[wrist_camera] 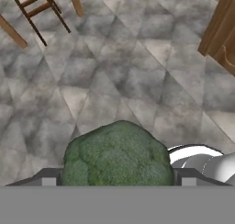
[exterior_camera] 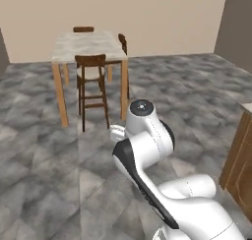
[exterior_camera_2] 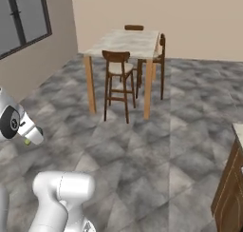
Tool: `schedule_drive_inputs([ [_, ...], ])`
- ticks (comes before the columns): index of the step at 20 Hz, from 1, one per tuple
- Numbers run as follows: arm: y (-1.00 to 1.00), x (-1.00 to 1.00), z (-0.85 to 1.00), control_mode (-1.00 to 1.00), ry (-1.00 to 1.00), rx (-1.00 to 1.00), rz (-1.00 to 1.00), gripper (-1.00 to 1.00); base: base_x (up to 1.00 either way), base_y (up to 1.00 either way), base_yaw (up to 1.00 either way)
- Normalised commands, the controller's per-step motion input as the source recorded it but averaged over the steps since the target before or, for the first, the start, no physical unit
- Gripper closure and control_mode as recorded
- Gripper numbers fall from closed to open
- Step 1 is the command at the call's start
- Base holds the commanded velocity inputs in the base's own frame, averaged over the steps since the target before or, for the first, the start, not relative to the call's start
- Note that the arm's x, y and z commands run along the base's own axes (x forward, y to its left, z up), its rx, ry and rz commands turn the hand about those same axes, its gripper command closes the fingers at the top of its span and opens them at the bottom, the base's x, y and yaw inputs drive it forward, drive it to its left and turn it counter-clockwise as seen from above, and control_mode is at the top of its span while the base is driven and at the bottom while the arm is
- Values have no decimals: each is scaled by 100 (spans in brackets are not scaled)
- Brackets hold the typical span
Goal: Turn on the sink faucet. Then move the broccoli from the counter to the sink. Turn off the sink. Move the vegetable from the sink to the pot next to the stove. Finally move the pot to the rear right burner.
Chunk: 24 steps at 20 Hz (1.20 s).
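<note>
broccoli [wrist_camera: 118,155] clamped between tool [wrist_camera: 117,177] fingers, above floor [wrist_camera: 114,81]

Broccoli [wrist_camera: 117,154] apparently between claw [wrist_camera: 117,178] fingers, above floor [wrist_camera: 114,81].

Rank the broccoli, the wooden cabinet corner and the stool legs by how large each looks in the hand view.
1. Broccoli, largest, though it sits right at the camera, so nearness inflates it.
2. Wooden cabinet corner.
3. Stool legs, close to the cabinet corner; both are cut off, so their order is unsure.
</note>
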Motion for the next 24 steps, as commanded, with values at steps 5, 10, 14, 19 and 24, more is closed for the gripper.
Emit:
schedule_drive_inputs([
  [5,0,0,0,100,0,0,0,100,35,-14,-39],
  [10,0,0,0,100,0,0,0,100,32,-16,-39],
  [14,0,0,0,100,0,0,0,100,20,-21,-39],
  [19,0,0,0,100,0,0,0,100,13,-27,-39],
  [24,0,0,0,100,0,0,0,100,10,-35,-38],
])
